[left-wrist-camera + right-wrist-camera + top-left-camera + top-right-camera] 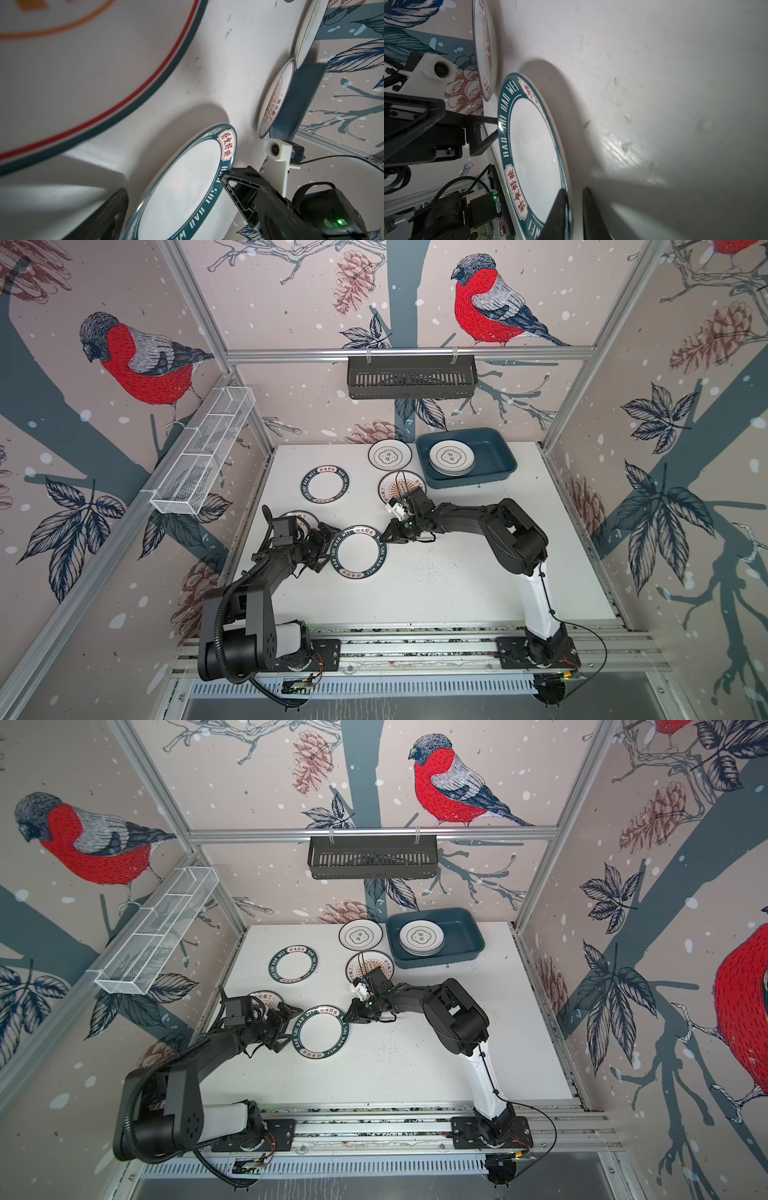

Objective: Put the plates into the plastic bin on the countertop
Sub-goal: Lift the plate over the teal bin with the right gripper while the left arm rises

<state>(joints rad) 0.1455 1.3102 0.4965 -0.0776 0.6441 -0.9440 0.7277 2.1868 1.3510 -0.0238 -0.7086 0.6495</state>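
A white plate with a dark teal lettered rim (pixel 358 551) (pixel 320 1031) lies on the countertop (pixel 457 572) between both arms. My right gripper (pixel 388 536) (pixel 574 189) is closing on its right rim, one finger over and one under. At the plate's left edge my left gripper (pixel 328 547) (pixel 289 1027) stands open, holding nothing. The plastic bin (pixel 498 456) at the back right holds a stack of plates (pixel 452 457). On the countertop lie a cloud-emblem plate (pixel 390 454), another teal-rimmed plate (pixel 325 485) and an orange-centred plate (pixel 395 485). A further orange plate (pixel 301 516) shows partly under the left wrist.
A black slotted basket (pixel 411 377) hangs on the back rail above the bin. A white wire basket (pixel 203 452) is fixed along the left wall. Aluminium frame posts close in the countertop's sides, and the arms' mounting rail runs along its front edge.
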